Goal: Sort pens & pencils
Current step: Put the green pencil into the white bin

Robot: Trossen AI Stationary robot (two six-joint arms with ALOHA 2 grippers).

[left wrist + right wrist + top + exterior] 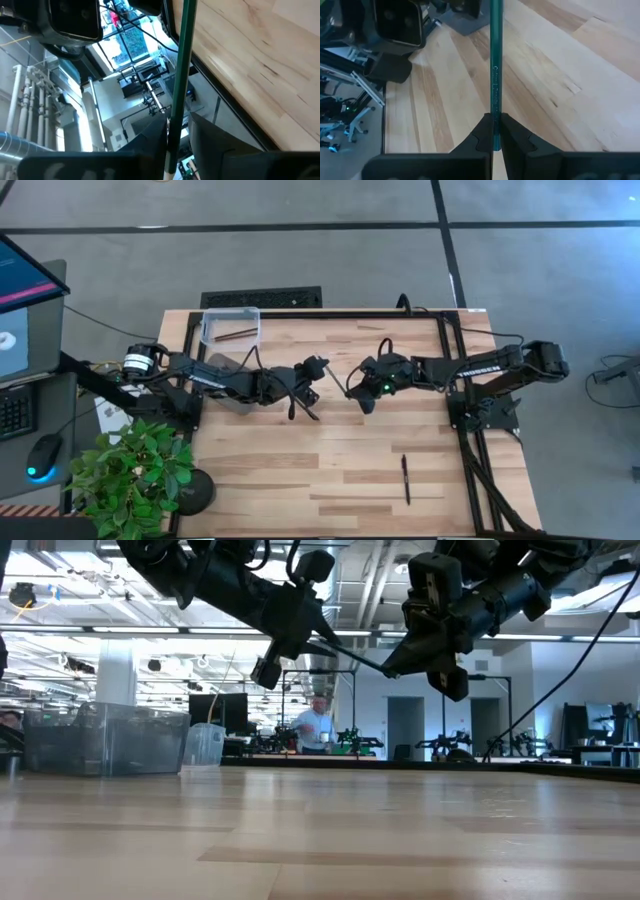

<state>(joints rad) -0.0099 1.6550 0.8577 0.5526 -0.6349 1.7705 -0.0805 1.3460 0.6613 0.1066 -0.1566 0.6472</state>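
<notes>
Two pencils (one green (pixel 496 75), one in the bin (pixel 236 334)) and one pen (pixel 406 479).

I see a green pencil (pixel 496 65), a black pen (pixel 406 478), and a pale striped wood table (pixel 300 470).

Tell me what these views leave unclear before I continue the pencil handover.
- Left end effector: high view too small and left wrist view too close to show whether it grips the green pencil.
- Clear bin: its thin brown sticks are too small to count.
- Black pen: not seen in low view.
</notes>
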